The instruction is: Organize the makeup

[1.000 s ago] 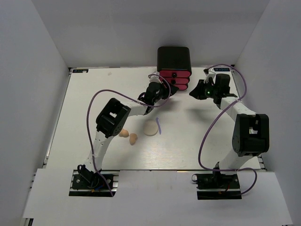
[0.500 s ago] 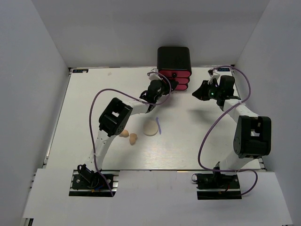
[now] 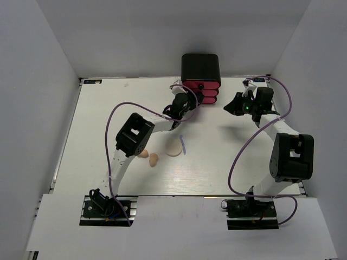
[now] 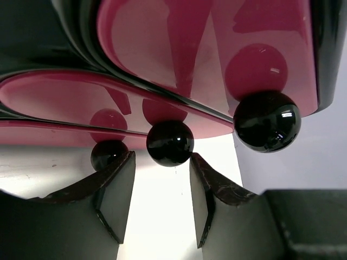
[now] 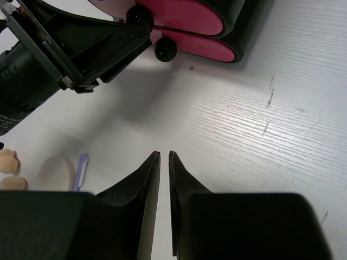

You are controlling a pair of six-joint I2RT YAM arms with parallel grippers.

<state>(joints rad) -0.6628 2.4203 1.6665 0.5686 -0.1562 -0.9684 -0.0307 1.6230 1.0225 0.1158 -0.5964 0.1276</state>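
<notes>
The round cream puff (image 3: 174, 148), the thin purple stick (image 3: 183, 144) and two peach sponges (image 3: 143, 153) (image 3: 154, 158) lie on the table in front of the left arm. They also show in the right wrist view: puff (image 5: 56, 173), stick (image 5: 81, 169), sponge (image 5: 7, 161). My left gripper (image 3: 191, 100) is open at the front of the black box with pink drawers (image 3: 200, 73). In the left wrist view its jaws (image 4: 161, 160) stand either side of a black drawer knob (image 4: 169, 142), with small gaps. My right gripper (image 3: 234, 104) (image 5: 164, 154) is shut and empty over bare table. No palettes are in view.
The box stands at the table's back edge, drawers shut, with two more black knobs (image 4: 266, 120) (image 4: 107, 154). White walls enclose the table on three sides. My left gripper body (image 5: 70, 49) shows in the right wrist view next to the box (image 5: 217, 16).
My left gripper has moved in closer to the drawer fronts. My right gripper has drifted a little to the right.
</notes>
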